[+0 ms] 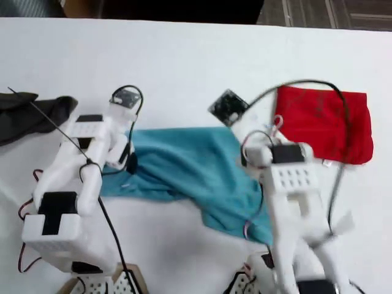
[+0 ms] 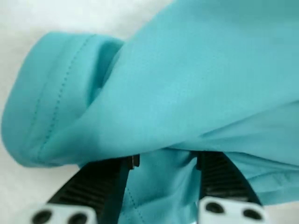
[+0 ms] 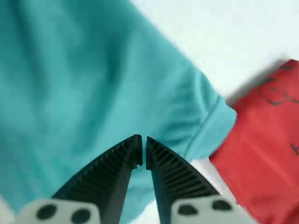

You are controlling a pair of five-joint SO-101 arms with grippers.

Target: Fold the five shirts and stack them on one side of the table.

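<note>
A teal shirt (image 1: 190, 165) lies rumpled across the middle of the white table (image 1: 184, 55). My left gripper (image 1: 125, 159) is at the shirt's left end. In the left wrist view this gripper (image 2: 166, 161) is open, with a fold of the teal shirt (image 2: 196, 84) lying between its fingers (image 2: 105, 184). My right gripper (image 1: 244, 147) is at the shirt's far right corner. In the right wrist view it (image 3: 140, 151) is shut, its tips just over the teal shirt (image 3: 84, 84) near a sleeve hem. A folded red shirt (image 1: 324, 122) (image 3: 261, 149) lies just right of that.
A dark grey shirt (image 1: 30, 113) lies bunched at the table's left edge. Cables run from both arms, one arching over the red shirt. The arm bases (image 1: 104, 282) stand at the front edge. Bare table stretches along the far side.
</note>
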